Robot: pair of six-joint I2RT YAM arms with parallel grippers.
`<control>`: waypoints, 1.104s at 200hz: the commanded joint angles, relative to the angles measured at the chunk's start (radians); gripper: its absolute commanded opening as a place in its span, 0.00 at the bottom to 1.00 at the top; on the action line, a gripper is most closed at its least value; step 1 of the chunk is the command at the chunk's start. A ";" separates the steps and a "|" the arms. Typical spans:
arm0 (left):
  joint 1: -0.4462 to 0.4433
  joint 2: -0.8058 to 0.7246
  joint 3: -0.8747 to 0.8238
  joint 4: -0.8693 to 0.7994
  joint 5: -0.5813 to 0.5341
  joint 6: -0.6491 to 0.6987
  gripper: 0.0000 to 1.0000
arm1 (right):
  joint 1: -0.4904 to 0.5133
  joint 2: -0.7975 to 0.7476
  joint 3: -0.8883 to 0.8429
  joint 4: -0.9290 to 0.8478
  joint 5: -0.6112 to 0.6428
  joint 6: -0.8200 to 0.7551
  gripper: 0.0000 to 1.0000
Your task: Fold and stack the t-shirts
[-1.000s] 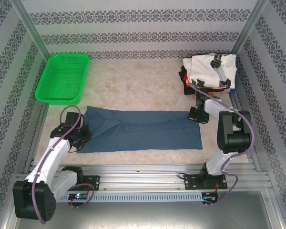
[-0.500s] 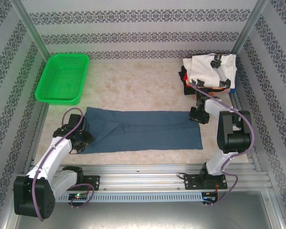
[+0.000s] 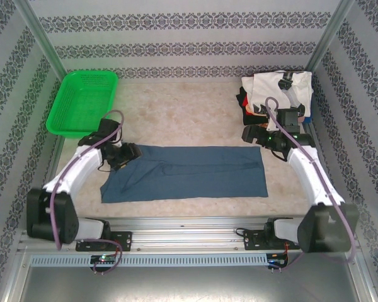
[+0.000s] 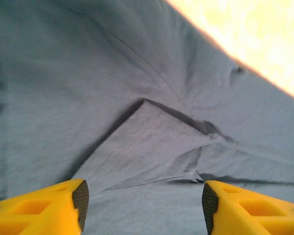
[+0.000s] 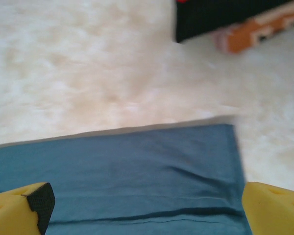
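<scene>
The left end effector (image 4: 143, 208) is seen with its yellow fingers (image 4: 49, 210) parted and nothing between them, just above the left end of the slate-blue t-shirt (image 3: 189, 175), where a sleeve fold (image 4: 147, 147) is creased. The right end effector (image 5: 144, 210) is spread wide and empty over the shirt's far right corner. The shirt is laid as a long flat band across the desk (image 3: 176, 113). The stacked t-shirts (image 3: 280, 88) are piled at the far right, partly covered by the right arm (image 3: 309, 170); the lower layers cannot be told apart.
</scene>
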 commanded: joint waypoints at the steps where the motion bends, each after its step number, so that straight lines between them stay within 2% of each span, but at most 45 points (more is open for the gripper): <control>1: -0.021 0.122 0.062 0.012 0.104 0.152 0.57 | 0.068 -0.039 0.007 -0.041 -0.194 -0.029 0.98; 22: -0.037 0.213 0.117 0.011 0.068 0.192 0.52 | 0.140 -0.059 0.003 -0.060 -0.211 -0.006 0.98; 50: -0.044 0.287 0.158 0.021 0.028 0.207 0.45 | 0.176 -0.068 -0.028 -0.039 -0.223 0.039 0.98; 98: -0.062 0.343 0.195 -0.035 -0.091 0.250 0.40 | 0.180 -0.083 -0.028 -0.055 -0.193 0.036 0.98; 138: -0.092 0.374 0.197 -0.040 -0.103 0.276 0.38 | 0.180 -0.070 -0.020 -0.050 -0.178 0.035 0.98; 153: -0.098 0.371 0.180 -0.015 -0.112 0.279 0.33 | 0.180 -0.064 -0.012 -0.047 -0.171 0.037 0.98; 170: -0.107 0.374 0.191 -0.013 -0.113 0.286 0.18 | 0.179 -0.057 0.004 -0.050 -0.161 0.035 0.98; 184: -0.132 0.347 0.198 -0.019 -0.116 0.290 0.12 | 0.179 -0.053 0.017 -0.053 -0.151 0.033 0.98; 221: -0.219 0.210 0.126 -0.027 -0.147 0.278 0.11 | 0.180 -0.043 0.031 -0.045 -0.108 0.030 0.98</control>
